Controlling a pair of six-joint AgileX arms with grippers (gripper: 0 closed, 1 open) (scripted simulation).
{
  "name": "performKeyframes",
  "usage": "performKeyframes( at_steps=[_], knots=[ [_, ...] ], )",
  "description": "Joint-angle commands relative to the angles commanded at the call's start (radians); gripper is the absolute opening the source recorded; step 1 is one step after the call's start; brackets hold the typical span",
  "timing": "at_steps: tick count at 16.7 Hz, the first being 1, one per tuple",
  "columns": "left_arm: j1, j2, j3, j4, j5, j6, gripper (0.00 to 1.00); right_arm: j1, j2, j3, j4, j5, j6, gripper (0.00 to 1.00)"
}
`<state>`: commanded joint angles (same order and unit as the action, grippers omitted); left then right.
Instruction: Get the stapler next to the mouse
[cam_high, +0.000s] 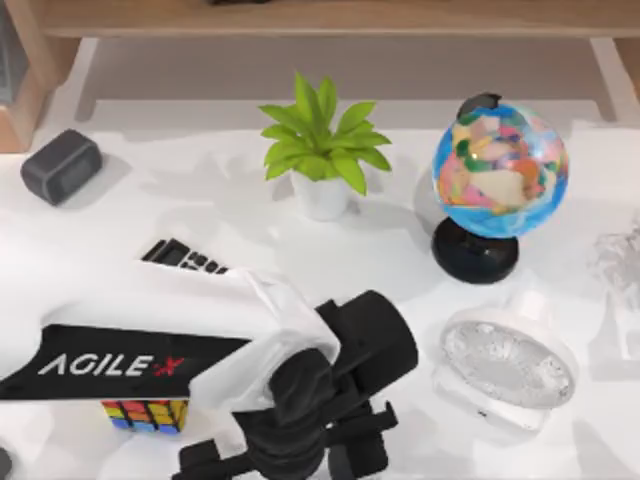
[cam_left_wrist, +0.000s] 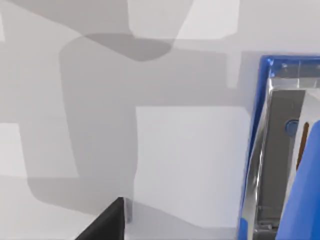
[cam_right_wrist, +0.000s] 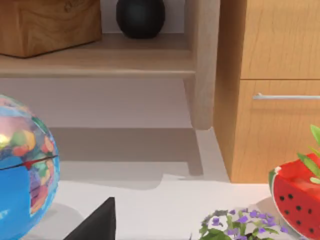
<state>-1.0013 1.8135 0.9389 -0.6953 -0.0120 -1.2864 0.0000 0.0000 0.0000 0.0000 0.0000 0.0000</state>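
The stapler (cam_left_wrist: 280, 165) is a bright blue bar with a shiny metal inner channel, lying on the white table close beside one black finger (cam_left_wrist: 106, 224) of my left gripper in the left wrist view. In the top view my left arm reaches across to the table's front middle, and my left gripper (cam_high: 292, 452) points down at the front edge, covering the stapler there. The mouse is out of view. My right arm is parked; its wrist view looks over the back of the table, with one black finger (cam_right_wrist: 97, 222) in the foreground.
A colourful puzzle cube (cam_high: 146, 414) lies under the left arm, with a black keypad (cam_high: 183, 256) behind it. A potted plant (cam_high: 322, 150), a globe (cam_high: 497, 180), a white fan (cam_high: 505, 365) and a grey box (cam_high: 61, 166) stand around. Shelf and cabinet (cam_right_wrist: 270, 85) rise behind.
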Motion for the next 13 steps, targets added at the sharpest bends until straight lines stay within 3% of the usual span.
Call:
performKeyframes(
  at_steps=[6, 13],
  knots=[
    [0.0, 0.0, 0.0, 0.0, 0.0, 0.0, 0.02, 0.0, 0.0, 0.0, 0.0, 0.0, 0.0, 1.0],
    [0.0, 0.0, 0.0, 0.0, 0.0, 0.0, 0.0, 0.0, 0.0, 0.0, 0.0, 0.0, 0.0, 1.0]
  ],
)
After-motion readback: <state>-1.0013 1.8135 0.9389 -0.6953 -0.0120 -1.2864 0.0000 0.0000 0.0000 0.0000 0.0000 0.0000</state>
